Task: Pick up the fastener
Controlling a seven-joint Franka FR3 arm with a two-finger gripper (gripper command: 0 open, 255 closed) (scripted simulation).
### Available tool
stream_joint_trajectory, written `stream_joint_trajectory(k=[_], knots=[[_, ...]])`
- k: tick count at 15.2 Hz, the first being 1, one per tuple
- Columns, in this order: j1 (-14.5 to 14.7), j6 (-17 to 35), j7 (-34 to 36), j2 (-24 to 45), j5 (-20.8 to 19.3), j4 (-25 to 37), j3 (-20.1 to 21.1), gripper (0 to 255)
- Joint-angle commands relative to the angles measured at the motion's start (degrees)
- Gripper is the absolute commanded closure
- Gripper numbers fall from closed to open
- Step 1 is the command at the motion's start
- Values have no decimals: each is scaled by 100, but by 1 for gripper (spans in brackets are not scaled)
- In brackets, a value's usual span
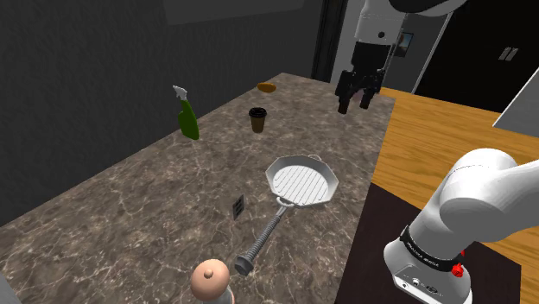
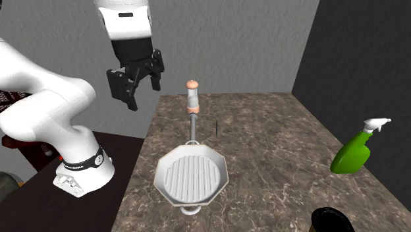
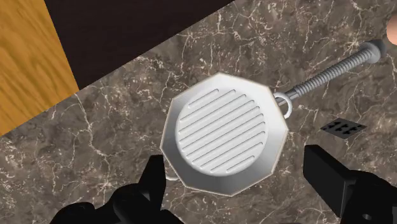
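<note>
The fastener [image 1: 238,205] is a long grey threaded bolt with a wide head, lying on the brown marble counter [image 1: 129,216] beside the pan. In the wrist view the fastener [image 3: 343,127] runs from the pan's loop to the upper right, well beyond the fingertips. My black gripper [image 1: 355,97] hangs high above the counter's far edge, well away from the fastener, open with nothing between its fingers. From the second exterior view the gripper [image 2: 135,89] sits above the counter's left edge, and the fastener [image 2: 217,125] is the grey rod between the pan and the grinder.
A white ridged grill pan [image 1: 301,181] with small loop handles lies mid-counter, directly under the gripper [image 3: 238,184] in the wrist view. A pink-topped grinder [image 1: 210,281] stands near the fastener's head end. Farther off stand a green spray bottle [image 1: 187,117], a dark cup [image 1: 257,119] and an orange item [image 1: 267,86].
</note>
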Motion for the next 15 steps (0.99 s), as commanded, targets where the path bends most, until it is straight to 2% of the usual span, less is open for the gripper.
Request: stream_joint_trajectory(k=[1, 8, 15], knots=[[0, 0, 0, 0, 0, 0, 0, 0], [-71, 801, 1910, -484, 752, -1171, 1028, 0], [19, 1858, 3844, -233, 1695, -1809, 2266, 0]])
